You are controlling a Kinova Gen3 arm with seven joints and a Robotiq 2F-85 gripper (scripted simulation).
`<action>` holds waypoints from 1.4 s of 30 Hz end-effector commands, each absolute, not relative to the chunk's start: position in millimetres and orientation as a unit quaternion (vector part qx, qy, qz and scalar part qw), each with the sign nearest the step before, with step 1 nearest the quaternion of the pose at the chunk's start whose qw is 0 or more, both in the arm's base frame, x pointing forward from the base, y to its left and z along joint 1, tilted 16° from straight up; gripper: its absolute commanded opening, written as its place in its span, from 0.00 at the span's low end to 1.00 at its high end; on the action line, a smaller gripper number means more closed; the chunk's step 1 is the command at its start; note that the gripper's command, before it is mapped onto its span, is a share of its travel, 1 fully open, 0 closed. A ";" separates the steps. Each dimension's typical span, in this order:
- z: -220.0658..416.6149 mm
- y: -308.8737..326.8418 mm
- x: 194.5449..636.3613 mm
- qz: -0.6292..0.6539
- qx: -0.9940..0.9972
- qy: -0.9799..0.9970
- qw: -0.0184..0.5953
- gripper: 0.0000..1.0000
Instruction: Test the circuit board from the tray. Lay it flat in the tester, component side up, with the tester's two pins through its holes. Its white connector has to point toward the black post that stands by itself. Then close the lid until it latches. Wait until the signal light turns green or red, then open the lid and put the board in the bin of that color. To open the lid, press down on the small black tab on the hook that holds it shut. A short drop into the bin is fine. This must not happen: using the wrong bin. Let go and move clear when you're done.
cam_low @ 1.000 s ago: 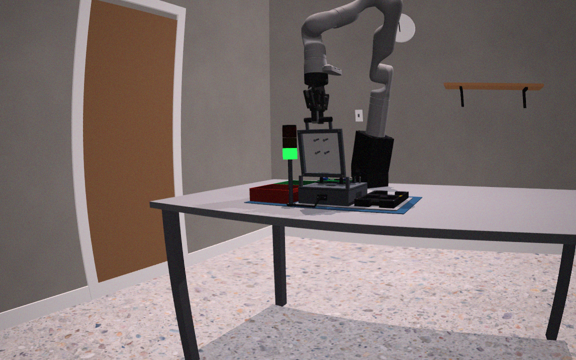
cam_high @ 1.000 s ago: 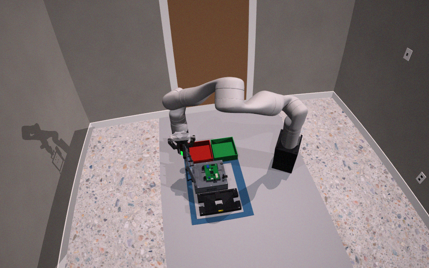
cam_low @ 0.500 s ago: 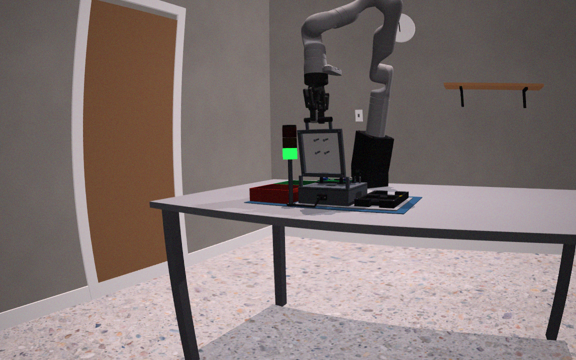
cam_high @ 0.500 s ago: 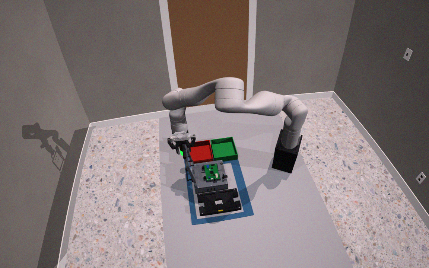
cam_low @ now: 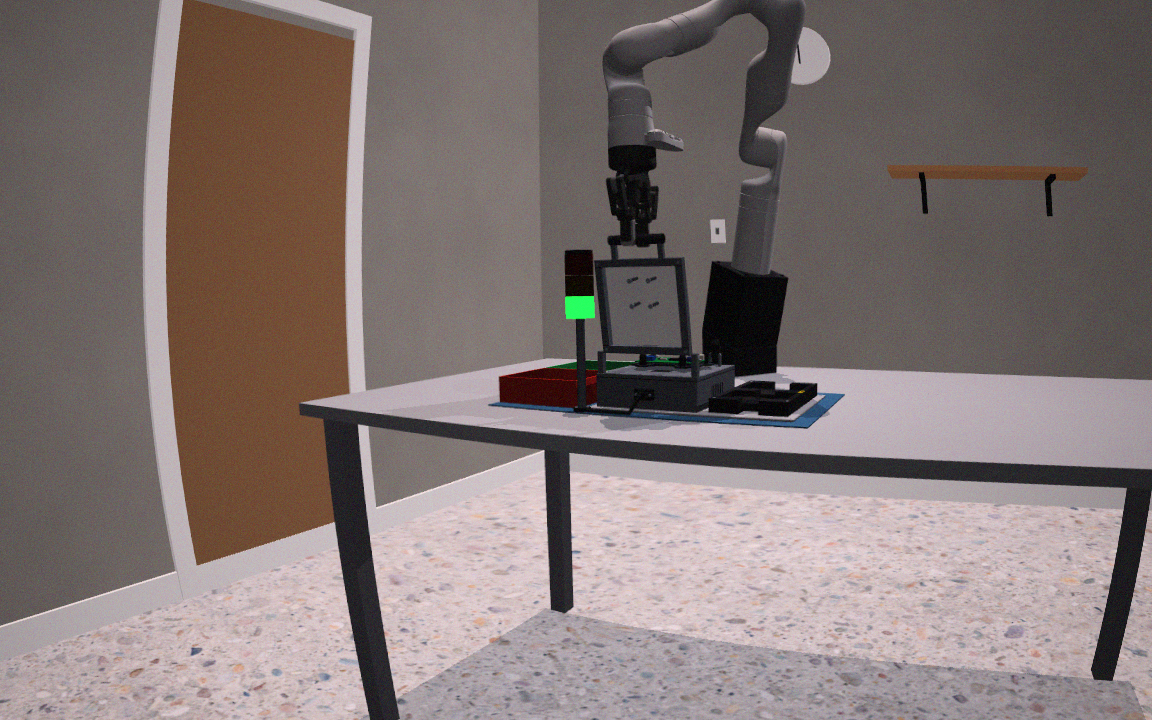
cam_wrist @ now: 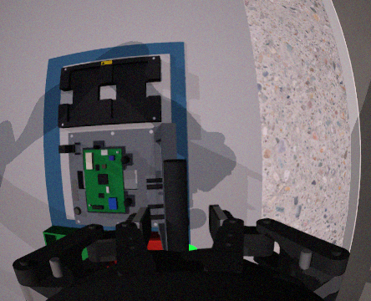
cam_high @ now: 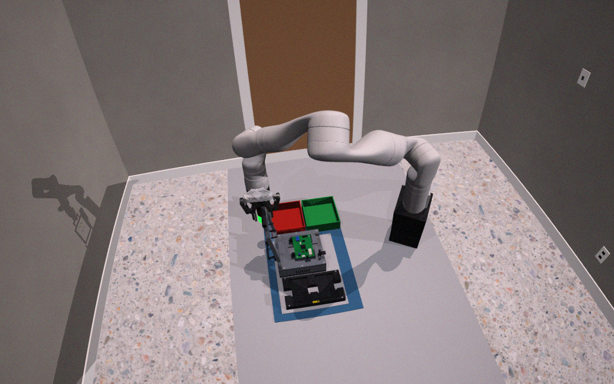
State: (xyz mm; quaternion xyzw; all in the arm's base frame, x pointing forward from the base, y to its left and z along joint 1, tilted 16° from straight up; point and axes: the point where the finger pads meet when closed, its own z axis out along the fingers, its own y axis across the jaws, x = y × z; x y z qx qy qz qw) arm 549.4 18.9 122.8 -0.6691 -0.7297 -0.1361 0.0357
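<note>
The green circuit board [cam_high: 303,246] [cam_wrist: 118,180] lies flat, component side up, in the tester [cam_high: 302,272] [cam_low: 616,390] [cam_wrist: 135,140]. Its white connector [cam_wrist: 88,160] is at the end nearest the tray. Pins and holes are too small to tell. The lid [cam_low: 643,308] stands upright, open. The signal light [cam_high: 259,219] [cam_low: 579,307] glows green. My gripper [cam_high: 260,209] [cam_low: 635,234] [cam_wrist: 180,218] is open at the lid's top, its fingers apart on either side of the black handle bar [cam_low: 657,239] [cam_wrist: 175,201]. The hook [cam_high: 321,253] [cam_wrist: 67,148] is on the tester's opposite side.
The black tray [cam_high: 299,301] [cam_low: 755,401] [cam_wrist: 131,79] holds no board and lies beside the tester on the blue-bordered mat [cam_high: 353,291]. The red bin [cam_high: 288,219] [cam_low: 544,388] and green bin [cam_high: 322,226] [cam_wrist: 53,237] stand behind the tester. The signal pole [cam_low: 580,362] stands close to the lid.
</note>
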 end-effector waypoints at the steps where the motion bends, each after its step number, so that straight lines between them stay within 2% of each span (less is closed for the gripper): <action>1: 124.2 18.5 549.9 -0.137 -0.669 -0.730 0.035 0.50; 27: 178.6 4.5 542.4 -0.137 -0.669 -0.730 0.035 0.50; 28: 178.6 4.5 542.4 -0.137 -0.669 -0.730 0.035 1.00; 42: 178.6 4.5 542.4 -0.137 -0.669 -0.730 0.035 1.00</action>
